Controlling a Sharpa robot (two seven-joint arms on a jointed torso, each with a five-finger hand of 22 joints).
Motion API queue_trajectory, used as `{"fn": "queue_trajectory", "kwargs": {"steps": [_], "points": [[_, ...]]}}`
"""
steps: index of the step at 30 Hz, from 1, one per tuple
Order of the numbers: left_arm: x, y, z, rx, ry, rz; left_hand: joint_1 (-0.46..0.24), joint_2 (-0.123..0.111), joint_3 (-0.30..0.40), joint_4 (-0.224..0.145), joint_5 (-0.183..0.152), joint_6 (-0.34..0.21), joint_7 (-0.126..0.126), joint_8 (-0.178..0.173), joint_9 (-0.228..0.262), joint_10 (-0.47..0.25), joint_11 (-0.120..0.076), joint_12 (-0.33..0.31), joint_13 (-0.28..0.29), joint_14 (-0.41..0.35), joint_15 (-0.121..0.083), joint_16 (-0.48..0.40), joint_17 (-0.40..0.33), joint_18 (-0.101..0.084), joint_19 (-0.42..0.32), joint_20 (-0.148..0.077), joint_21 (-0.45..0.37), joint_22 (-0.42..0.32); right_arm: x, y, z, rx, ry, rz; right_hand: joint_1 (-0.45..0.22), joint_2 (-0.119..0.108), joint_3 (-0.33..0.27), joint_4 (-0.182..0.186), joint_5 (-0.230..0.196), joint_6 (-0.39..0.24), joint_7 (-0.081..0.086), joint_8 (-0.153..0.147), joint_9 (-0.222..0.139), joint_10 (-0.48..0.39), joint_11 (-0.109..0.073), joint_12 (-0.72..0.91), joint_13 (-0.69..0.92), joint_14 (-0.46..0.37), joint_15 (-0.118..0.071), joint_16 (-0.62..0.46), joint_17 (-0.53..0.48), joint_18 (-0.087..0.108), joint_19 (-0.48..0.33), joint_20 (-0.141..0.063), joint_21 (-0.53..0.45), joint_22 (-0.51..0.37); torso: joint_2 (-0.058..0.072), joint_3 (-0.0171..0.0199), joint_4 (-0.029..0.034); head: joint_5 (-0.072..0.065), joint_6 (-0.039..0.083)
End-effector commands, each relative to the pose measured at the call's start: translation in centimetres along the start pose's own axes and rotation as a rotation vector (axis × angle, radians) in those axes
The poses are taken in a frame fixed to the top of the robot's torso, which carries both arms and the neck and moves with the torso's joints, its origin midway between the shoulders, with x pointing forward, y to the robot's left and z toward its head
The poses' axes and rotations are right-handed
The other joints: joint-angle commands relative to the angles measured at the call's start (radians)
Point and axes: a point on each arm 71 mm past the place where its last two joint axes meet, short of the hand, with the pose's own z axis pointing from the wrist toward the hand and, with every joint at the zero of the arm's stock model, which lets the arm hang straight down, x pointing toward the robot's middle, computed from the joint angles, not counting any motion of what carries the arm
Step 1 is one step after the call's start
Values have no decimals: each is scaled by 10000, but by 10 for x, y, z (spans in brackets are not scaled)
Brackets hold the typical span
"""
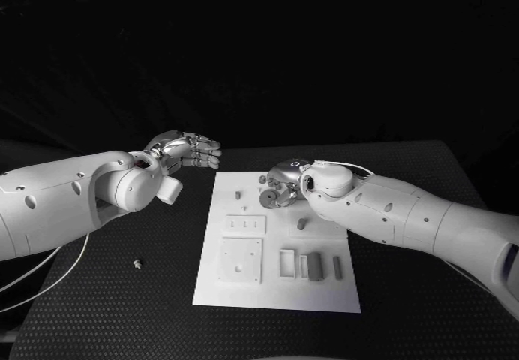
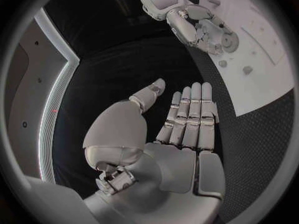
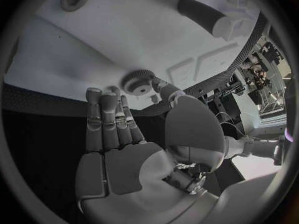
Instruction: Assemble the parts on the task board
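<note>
The white task board (image 1: 325, 292) lies in the middle of the black table. My right hand (image 1: 286, 180) hangs over its far end and pinches a grey gear (image 1: 271, 199) between thumb and a finger; the other fingers stay straight. In the right wrist view the gear (image 3: 138, 80) sits at the fingertips (image 3: 107, 104), just above the board (image 3: 124, 40). My left hand (image 1: 186, 150) floats left of the board's far corner, fingers straight and close together, holding nothing. The left wrist view shows that open palm (image 2: 181, 134) and, farther off, the right hand (image 2: 199, 27) with the gear (image 2: 233, 42).
Small pegs (image 1: 238, 194) (image 1: 301, 223) stand on the board, and grey blocks (image 1: 315, 265) lie near its front right. White recessed frames (image 1: 240, 259) occupy the board's middle. A tiny loose piece (image 1: 137, 264) rests on the table left of the board.
</note>
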Motion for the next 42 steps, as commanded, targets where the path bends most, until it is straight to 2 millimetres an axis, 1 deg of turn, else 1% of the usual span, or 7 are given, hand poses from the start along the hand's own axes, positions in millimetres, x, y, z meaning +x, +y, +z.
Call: {"fn": "queue_trajectory", "kwargs": {"steps": [1, 11, 17, 22, 30, 36, 42], "points": [[2, -2, 0, 97, 130, 11, -80, -48, -47, 15, 34, -21, 216, -69, 3, 56, 23, -61, -13, 49, 42, -59, 13, 152, 85, -10, -37, 17, 5, 3, 1, -184, 352, -106, -8, 79, -27, 79, 19, 98, 0, 46, 20, -92, 37, 44, -22, -14, -67, 52, -18, 911, -69, -4, 15, 201, 12, 6, 3, 10, -14], [4, -3, 0, 108, 196, -4, -81, -51, -48, 14, 35, -22, 217, -71, 4, 57, 23, -66, -14, 49, 42, -61, 14, 153, 85, -11, -40, 18, 6, 5, 2, -201, 370, 58, -156, 256, -146, 318, 30, 171, 121, 119, 32, -5, 10, 60, -32, 1, -95, 87, -54, 911, -95, -2, 49, 200, 8, 14, -9, 36, -59], [5, -4, 0, 122, 213, -6, -78, -55, -47, 12, 35, -23, 217, -73, 4, 57, 23, -68, -14, 49, 41, -62, 15, 154, 85, -12, -42, 19, 6, 7, 4, -222, 484, 50, -95, 386, -269, 329, 483, 194, 183, 150, 20, 14, 17, 49, -55, -12, -88, 120, -82, 911, -129, -23, 89, 206, 8, 23, -7, 42, -80], [5, -5, -1, 120, 218, -6, -76, -57, -47, 10, 35, -23, 217, -73, 4, 58, 23, -69, -15, 49, 41, -63, 16, 154, 85, -13, -43, 19, 9, 6, 4, -182, 696, -52, 125, 662, -553, -34, 503, 194, 241, 155, -18, 103, 4, 67, -57, -31, -99, 150, -114, 911, -180, -22, 125, 204, 13, 22, -2, 50, -106], [5, -5, -1, 108, 220, -5, -78, -64, -49, 10, 35, -23, 217, -74, 5, 58, 23, -72, -15, 48, 41, -66, 17, 153, 84, -12, -46, 20, 13, 6, 3, -137, 1037, -342, 640, 1011, -863, -1126, 523, 223, 320, 135, -135, 264, -42, 79, -46, -49, -142, 164, -187, 911, -222, 23, 126, 186, -2, 13, -15, 69, -147], [5, -5, -1, 99, 227, -6, -79, -66, -49, 10, 35, -25, 218, -76, 5, 56, 24, -75, -17, 47, 42, -67, 17, 153, 84, -11, -48, 20, 14, 4, 3, -62, 1221, -468, 811, 1078, -901, -1773, 535, 136, 353, 57, -247, 271, -61, 54, -58, -71, -161, 145, -239, 911, -226, 74, 89, 171, -9, 12, -22, 77, -168], [5, -5, -1, 98, 228, -6, -82, -69, -50, 13, 35, -27, 219, -78, 5, 54, 26, -79, -18, 46, 43, -70, 18, 152, 83, -10, -50, 21, 14, 4, 3, -50, 1167, -489, 804, 1064, -851, -2026, 542, 32, 445, -12, -328, 257, -50, 45, -74, -80, -152, 137, -270, 911, -209, 106, 60, 162, -9, 13, -27, 79, -171]]}}
